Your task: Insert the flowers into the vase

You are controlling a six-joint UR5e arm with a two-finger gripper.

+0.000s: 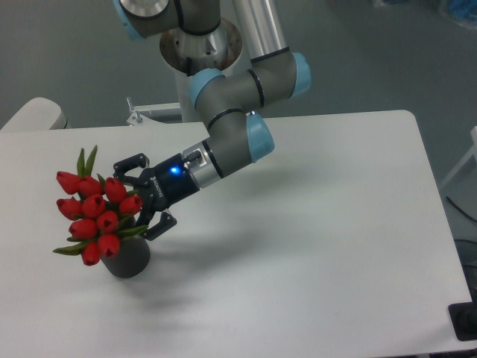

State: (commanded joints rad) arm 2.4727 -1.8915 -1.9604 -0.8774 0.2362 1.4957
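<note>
**Op:** At the far left I have the flowers (97,215), a tight bunch of red tulip buds with two narrow green leaves sticking up above them and another leaf poking out low on the left. The bunch leans over to the left.

**Desk:** And the vase?

**Op:** Directly under them. The vase (128,259) is a dark grey cylinder standing upright on the white table (313,253), near the table's front left. The buds cover most of its top, so I can't see the hole or how deep the stems sit. The stems do run down toward its mouth.

**Desk:** What is the tool doing?

**Op:** The gripper (143,194) is just to the right of the bunch, above and slightly right of the vase. Its black fingers are spread, one high and one low, and I see daylight between them. The upper finger curls free above the buds; the lower one sits beside the vase's rim. I'd call it released; the red heads are just beside the fingers, but nothing is pinched that I can make out.

**Desk:** And further right?

**Op:** A blue light glows on the wrist, then the grey arm (231,134) with its blue caps climbs back to the base behind the table.
</note>
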